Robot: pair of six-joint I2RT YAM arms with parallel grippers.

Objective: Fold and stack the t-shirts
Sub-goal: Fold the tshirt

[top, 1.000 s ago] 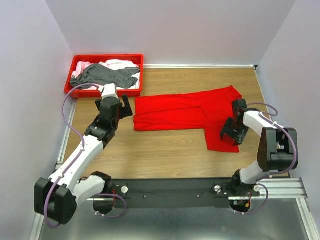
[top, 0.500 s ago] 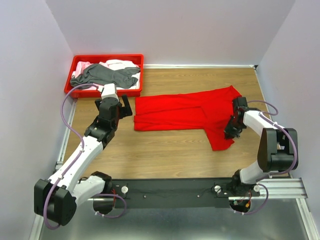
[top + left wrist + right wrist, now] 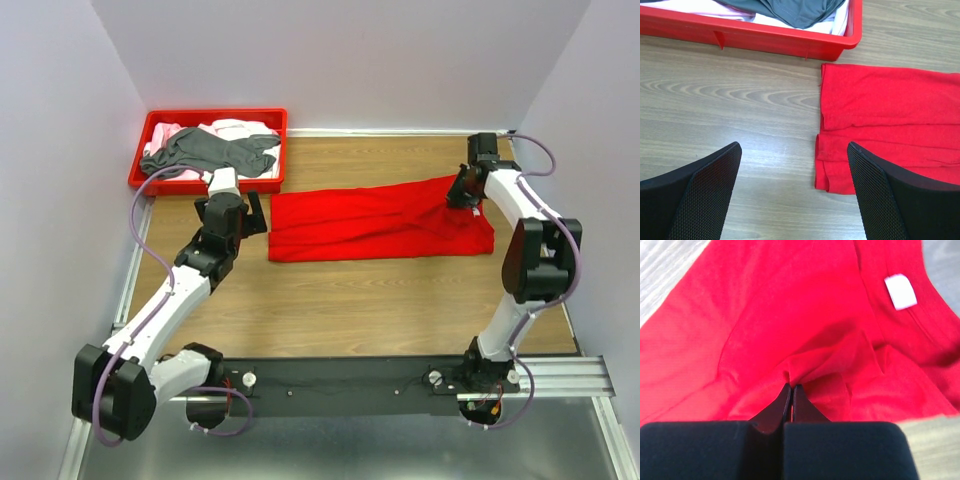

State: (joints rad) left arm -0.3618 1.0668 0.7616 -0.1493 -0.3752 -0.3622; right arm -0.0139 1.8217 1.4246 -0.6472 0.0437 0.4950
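Note:
The bright red t-shirt (image 3: 370, 220) lies mid-table as a long folded band, its left end showing in the left wrist view (image 3: 890, 125). My right gripper (image 3: 462, 195) is shut on a pinched ridge of the red cloth (image 3: 765, 315) at the shirt's right end, jaws (image 3: 791, 386) pressed together; a white neck label (image 3: 900, 291) shows beyond. My left gripper (image 3: 258, 212) hovers open just left of the shirt's left edge, fingers wide (image 3: 793, 150) over bare wood. A dark grey t-shirt (image 3: 210, 150) lies over pale pink and white t-shirts (image 3: 235, 127) in the tray.
The red plastic tray (image 3: 215, 114) sits at the back left corner; its near wall (image 3: 740, 35) runs just beyond my left gripper. Walls close the table on the left, back and right. Wood tabletop (image 3: 330, 300) lies between the shirt and the arm bases.
My right gripper shut on the shirt's lower right flap and carried it back over the body, turning the L shape into a straight band. The left arm barely shifted.

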